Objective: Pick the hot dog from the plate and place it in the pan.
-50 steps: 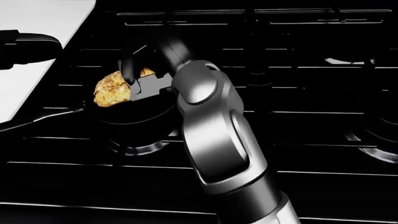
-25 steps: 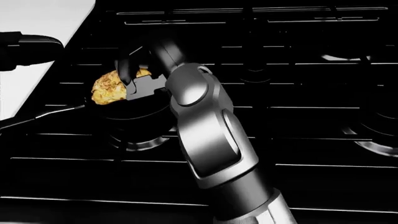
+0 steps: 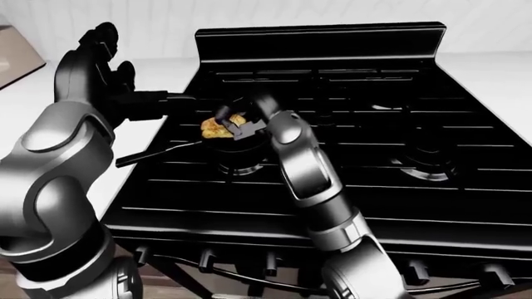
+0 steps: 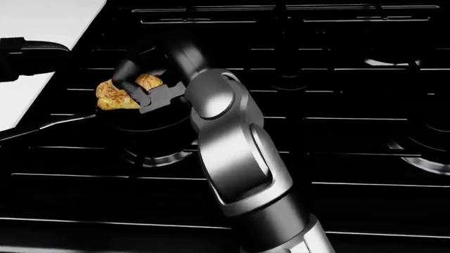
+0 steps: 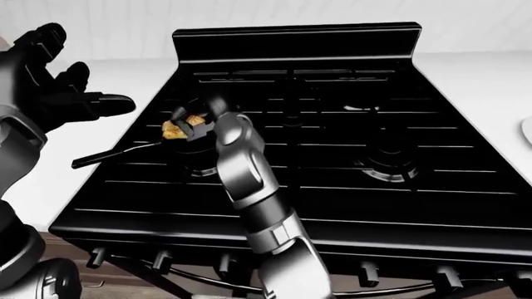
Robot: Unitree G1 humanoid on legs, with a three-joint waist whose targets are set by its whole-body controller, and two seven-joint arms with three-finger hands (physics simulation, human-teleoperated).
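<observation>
Right hand (image 4: 141, 79): dark fingers curled over the hot dog (image 4: 112, 95), closed round it as far as the head view shows; silver forearm rises from the bottom of that view
Hot dog: golden-brown, lumpy; sits over the pan (image 4: 151, 124), whether it touches the pan floor I cannot tell
Pan: black, on the stove (image 3: 349, 156) burner at left; thin handle (image 5: 108, 154) runs left toward the white surface (image 3: 25, 106)
Left hand (image 5: 58, 93): raised at the right-eye view's left, fingers spread wide, holding nothing; apart from the pan
</observation>
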